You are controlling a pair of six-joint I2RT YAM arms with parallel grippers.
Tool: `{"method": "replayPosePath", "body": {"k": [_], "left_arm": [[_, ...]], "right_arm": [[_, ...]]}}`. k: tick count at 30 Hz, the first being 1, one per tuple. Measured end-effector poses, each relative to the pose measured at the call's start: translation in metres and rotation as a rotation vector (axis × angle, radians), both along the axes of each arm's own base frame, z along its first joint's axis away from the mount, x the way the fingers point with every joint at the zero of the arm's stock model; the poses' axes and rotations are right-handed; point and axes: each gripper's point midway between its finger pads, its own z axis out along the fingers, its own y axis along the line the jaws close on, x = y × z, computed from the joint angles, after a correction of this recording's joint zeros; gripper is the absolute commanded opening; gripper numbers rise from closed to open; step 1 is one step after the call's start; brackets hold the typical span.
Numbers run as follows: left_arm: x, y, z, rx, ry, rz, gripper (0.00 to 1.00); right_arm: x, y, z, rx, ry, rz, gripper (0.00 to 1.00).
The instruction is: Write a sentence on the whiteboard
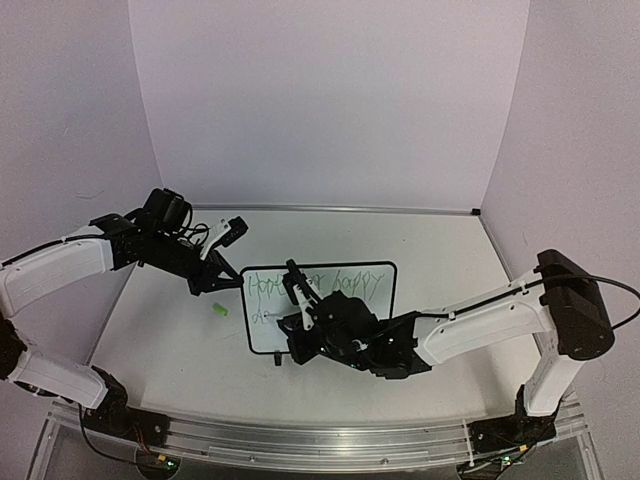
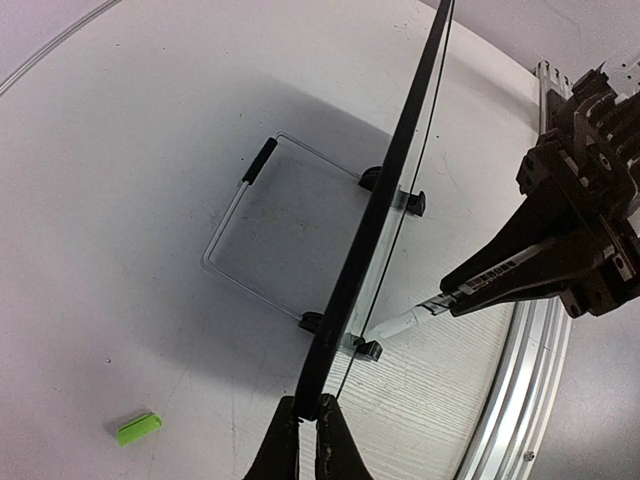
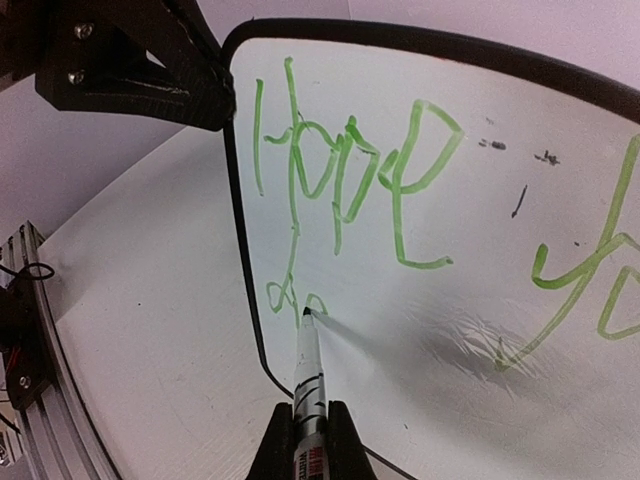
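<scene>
Two robot arms partway through writing the second line on a small standing whiteboard.
The left gripper (image 2: 308,442) is clamped on the black rim of the white rectangular whiteboard (image 1: 378,318), which stands on the pale table (image 1: 450,250). The right gripper (image 3: 310,445) pinches a white marker pen (image 3: 308,365), its tip touching the board below "Hope". The thin green handwritten sentence (image 3: 350,170) has barely begun its second line, and the next move probably calls for steady rightward strokes.

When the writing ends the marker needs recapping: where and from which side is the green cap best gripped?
Probably from straight above, closing across the short width of the green cap: it lies flat on the table, elongated, nothing touching it, well apart from the wire stand.
</scene>
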Motion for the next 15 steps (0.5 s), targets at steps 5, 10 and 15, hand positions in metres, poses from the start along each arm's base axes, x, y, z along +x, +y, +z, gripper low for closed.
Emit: {"method": "replayPosePath", "body": {"k": [5, 10, 15], "left_arm": [[-0.0001, -0.0001, 0.0000, 0.000, 0.000, 0.000, 0.00], [-0.0001, -0.0001, 0.0000, 0.000, 0.000, 0.000, 0.00], [-0.0001, -0.0001, 0.0000, 0.000, 0.000, 0.000, 0.00]], "right_arm": [[-0.0015, -0.0017, -0.0061, -0.019, 0.016, 0.002, 0.00], [-0.0012, -0.0027, -0.0073, -0.023, 0.018, -0.002, 0.00], [-0.0007, -0.0032, -0.0069, -0.024, 0.015, -0.006, 0.00]]}}
